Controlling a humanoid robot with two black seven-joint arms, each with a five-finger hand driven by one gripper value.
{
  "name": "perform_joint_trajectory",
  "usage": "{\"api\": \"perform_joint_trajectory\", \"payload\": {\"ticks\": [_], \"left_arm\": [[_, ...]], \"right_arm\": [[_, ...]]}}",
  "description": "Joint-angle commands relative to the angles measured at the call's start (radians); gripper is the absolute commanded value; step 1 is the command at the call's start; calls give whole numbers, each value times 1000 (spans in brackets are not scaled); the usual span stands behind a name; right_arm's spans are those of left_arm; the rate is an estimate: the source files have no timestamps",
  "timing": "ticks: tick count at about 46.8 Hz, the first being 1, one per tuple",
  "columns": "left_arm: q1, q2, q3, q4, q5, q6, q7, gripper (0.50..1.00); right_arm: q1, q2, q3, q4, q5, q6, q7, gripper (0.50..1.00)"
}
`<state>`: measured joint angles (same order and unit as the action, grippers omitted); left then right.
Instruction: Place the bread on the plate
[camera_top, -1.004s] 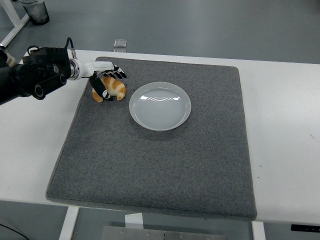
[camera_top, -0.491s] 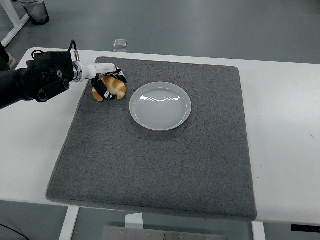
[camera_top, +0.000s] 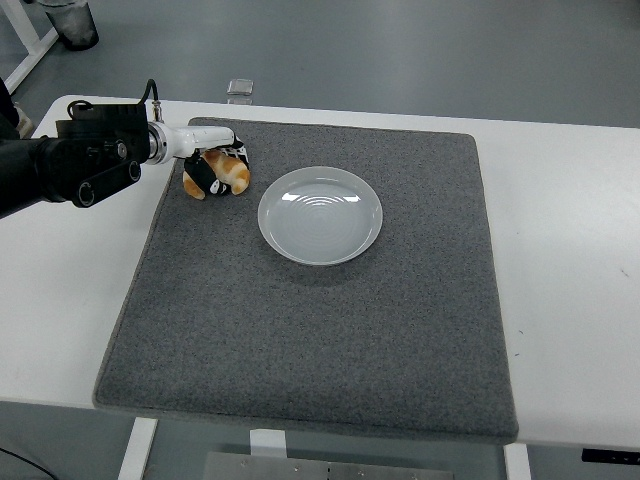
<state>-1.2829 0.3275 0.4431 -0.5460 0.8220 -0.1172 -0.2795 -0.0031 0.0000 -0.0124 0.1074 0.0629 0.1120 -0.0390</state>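
Fingers now curled tighter, left hand (camera_top: 213, 167) clamped on bread (camera_top: 226, 172), beside plate (camera_top: 320, 214)

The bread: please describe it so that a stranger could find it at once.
On the grey mat, look left of the white plate, near the far left corner. The bread lies there, wrapped by the left hand. It alone is golden-brown.

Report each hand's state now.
Left hand: closed around the bread on the mat.
Right hand: not in view.
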Motion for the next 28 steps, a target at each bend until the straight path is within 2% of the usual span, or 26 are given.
{"api": "perform_joint_trajectory", "payload": {"ticks": [1,14,28], "left_arm": [[-6,1,-1,0,2,1,0,500],[-73,18,-11,-45,-4,13,0,500],[-346,148,-11,-135,-21,-4,0,500]], "right_arm": [[0,0,0,0,0,0,1,952],[0,0,0,0,0,0,1,952],[0,0,0,0,0,0,1,952]]}}
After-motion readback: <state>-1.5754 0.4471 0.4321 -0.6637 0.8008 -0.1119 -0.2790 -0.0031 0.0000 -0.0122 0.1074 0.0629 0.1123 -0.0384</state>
